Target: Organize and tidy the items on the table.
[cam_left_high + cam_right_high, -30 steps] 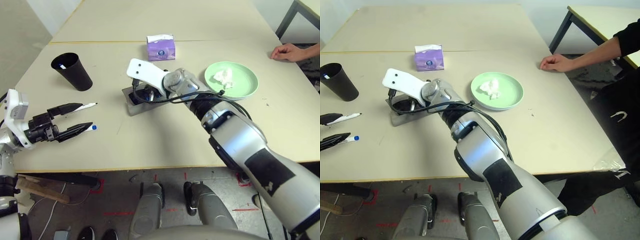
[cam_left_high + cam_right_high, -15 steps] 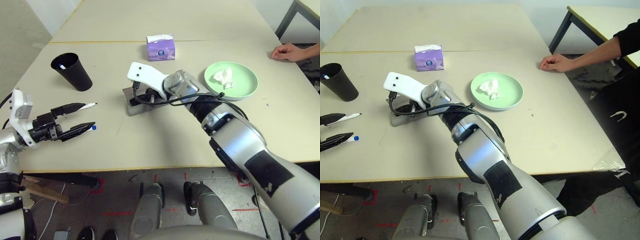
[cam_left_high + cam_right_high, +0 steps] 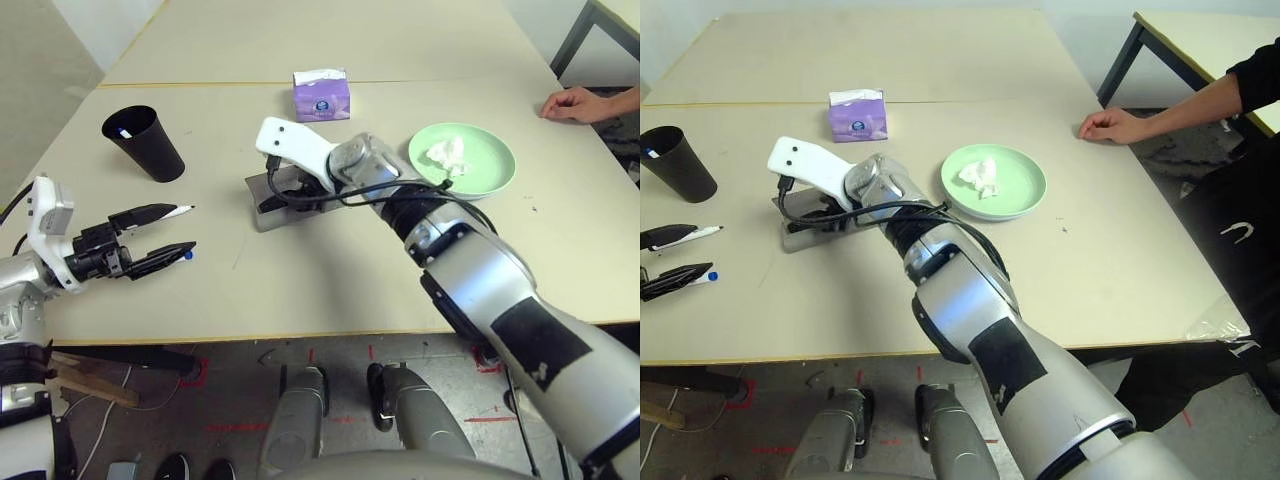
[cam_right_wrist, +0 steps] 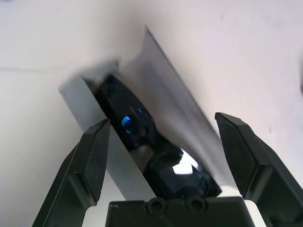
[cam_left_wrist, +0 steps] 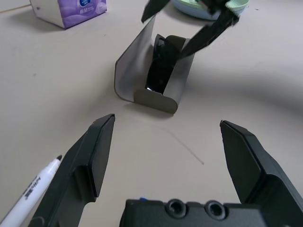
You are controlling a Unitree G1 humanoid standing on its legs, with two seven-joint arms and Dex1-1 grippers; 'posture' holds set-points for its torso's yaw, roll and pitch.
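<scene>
The table (image 3: 330, 300) is the biggest thing before me, and on my right the light-green plate (image 3: 1020, 182) sits on the light-blue plate (image 5: 185, 9); both look thin, rigid and rather slick, so I would take them together by the rims. Next in size is the grey glasses case (image 4: 175, 101), lying open in front of me, left of the plates; its walls look light and springy, so I would press it shut gently across its width. The black sunglasses (image 4: 130, 116) lie inside, light, glossy and easy to scratch, best left there. The crumpled white tissue (image 3: 980, 177) on the green plate is soft, nearly weightless, and wants only a loose pinch. Smallest, on my left, are the uncapped black-tipped marker (image 3: 180, 211) and the blue-capped marker (image 3: 187, 256), stiff, smooth and apt to roll; I would grip each mid-barrel. My right arm reaches across to the case, its gripper (image 4: 163, 118) pointing down over it with fingers spread, clamped on nothing. My left arm is low at the table's left side, its gripper (image 5: 167, 119) wide apart and empty near the markers.
</scene>
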